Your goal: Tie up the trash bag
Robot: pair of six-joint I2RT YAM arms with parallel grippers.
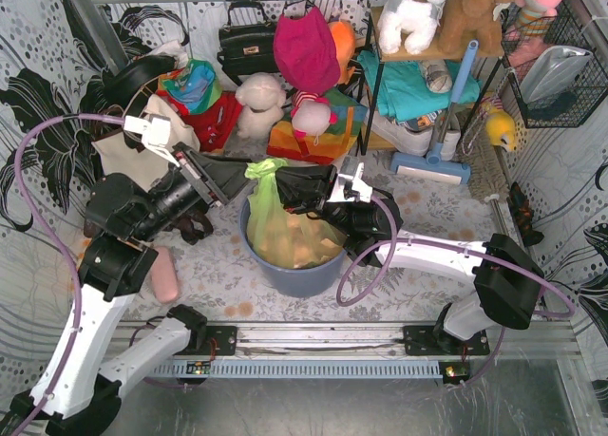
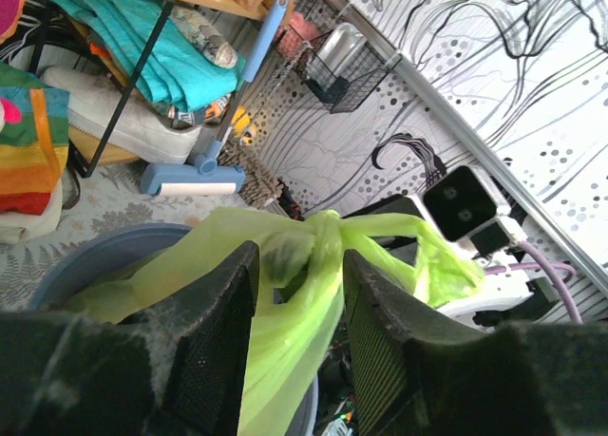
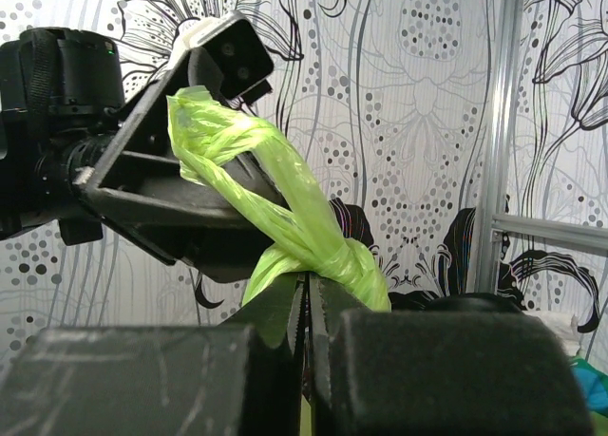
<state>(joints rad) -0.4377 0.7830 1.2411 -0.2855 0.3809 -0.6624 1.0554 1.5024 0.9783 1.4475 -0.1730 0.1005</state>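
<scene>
Light-green and thin, the trash bag (image 1: pixel 285 232) sits inside a blue-grey round bin (image 1: pixel 285 276) in the middle of the counter (image 1: pixel 437 213), with crumpled tan paper (image 1: pixel 306 248) showing through its translucent skin. Its top is gathered into a narrow, twisted neck that rises above the bin's far rim and ends in a bunched knot with a loose tail sticking out to the left. The left tool (image 1: pixel 245 177) reaches in from the left at knot height; its black fingers (image 2: pixel 223 303) stand apart with the knot and the neck between them, the plastic lying against their inner faces without being squeezed. The right tool (image 1: pixel 285 184) comes in from the right, its fingers (image 3: pixel 171 379) pressed together and clamped on a strand of the bag just below the knot.
</scene>
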